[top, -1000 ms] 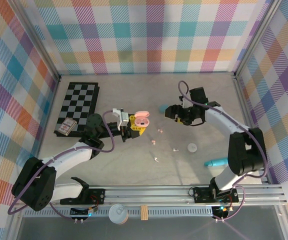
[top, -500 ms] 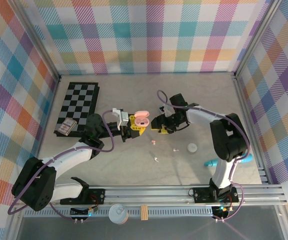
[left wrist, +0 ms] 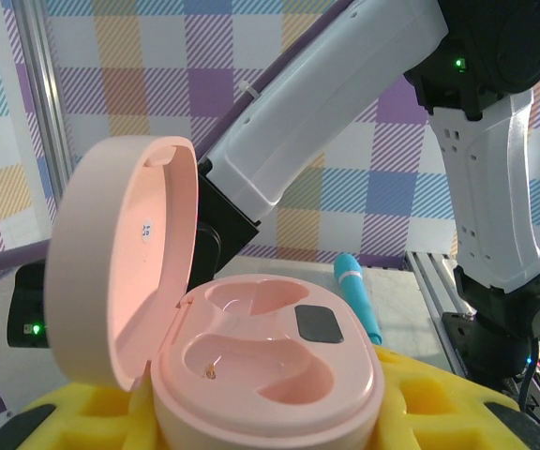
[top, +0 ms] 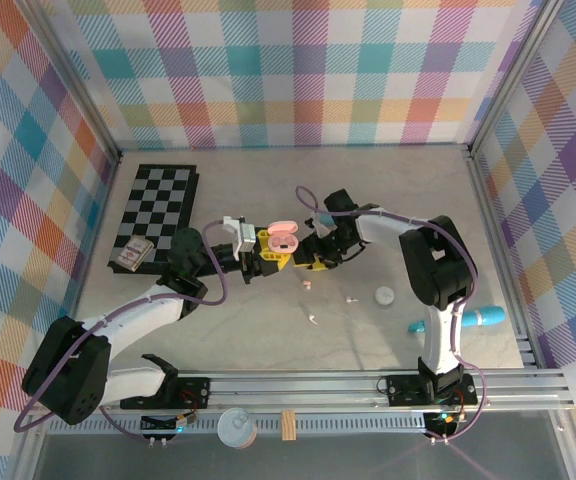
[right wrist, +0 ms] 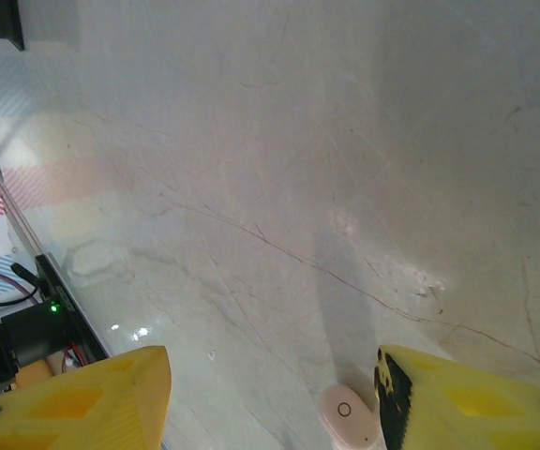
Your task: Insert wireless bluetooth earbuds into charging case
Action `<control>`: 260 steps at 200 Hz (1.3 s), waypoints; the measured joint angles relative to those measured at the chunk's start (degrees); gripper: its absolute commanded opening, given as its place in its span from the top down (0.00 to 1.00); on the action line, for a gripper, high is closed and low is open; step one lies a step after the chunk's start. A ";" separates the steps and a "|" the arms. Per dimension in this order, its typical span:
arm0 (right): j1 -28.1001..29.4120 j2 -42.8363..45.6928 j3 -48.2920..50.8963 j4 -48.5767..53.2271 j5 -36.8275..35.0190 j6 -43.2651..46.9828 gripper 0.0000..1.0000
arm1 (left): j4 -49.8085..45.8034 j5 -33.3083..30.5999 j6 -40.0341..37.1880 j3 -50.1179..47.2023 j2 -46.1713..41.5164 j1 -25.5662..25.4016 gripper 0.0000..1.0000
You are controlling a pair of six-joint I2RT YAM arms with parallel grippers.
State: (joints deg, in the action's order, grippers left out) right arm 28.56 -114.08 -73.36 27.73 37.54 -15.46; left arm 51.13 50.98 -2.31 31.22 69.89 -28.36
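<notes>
Left gripper: clenched on the pink charging case, its yellow pads pressing the base of the case from either side.
Pink charging case: held above the surface near its middle. The lid is hinged open and stands upright on one side. The left wrist view shows two moulded wells and a dark square inset exposed in the case body.
Right gripper: released. In the right wrist view its yellow fingers stand wide apart, low over the surface, with nothing clamped between them. It sits just beside the held case, on the side away from the left gripper.
Pink earbud: lying on the surface just in front of the right gripper. The right wrist view shows it in the gap between the fingers, close to one of them; contact cannot be told.
White earbud: on the surface, near the pink one, towards the right arm's side.
Pale earbud: on the surface, nearer the arm bases than the pink earbud.
White round case: closed, on the surface just beside the white earbud.
Turquoise tube: lying flat near the right arm's base, partly hidden by that arm.
Checkerboard: flat at the left of the surface, well apart from the earbuds.
</notes>
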 measured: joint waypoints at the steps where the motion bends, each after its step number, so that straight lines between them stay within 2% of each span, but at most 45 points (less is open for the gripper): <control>1: 0.02 -0.04 0.00 0.04 0.00 0.07 0.41 | 0.00 0.00 -0.02 0.00 0.00 0.00 0.72; 176: 2.01 1.44 5.16 -1.81 -0.37 2.93 0.42 | -0.15 0.42 -0.07 0.00 -0.02 0.02 0.72; 260: 2.75 2.08 6.56 -0.39 -0.46 3.34 0.51 | -0.17 0.42 -0.07 0.00 -0.02 0.02 0.73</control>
State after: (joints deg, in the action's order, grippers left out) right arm 31.31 -112.01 -66.81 27.33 37.08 -12.12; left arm 50.96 51.40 -2.37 31.22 69.87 -28.34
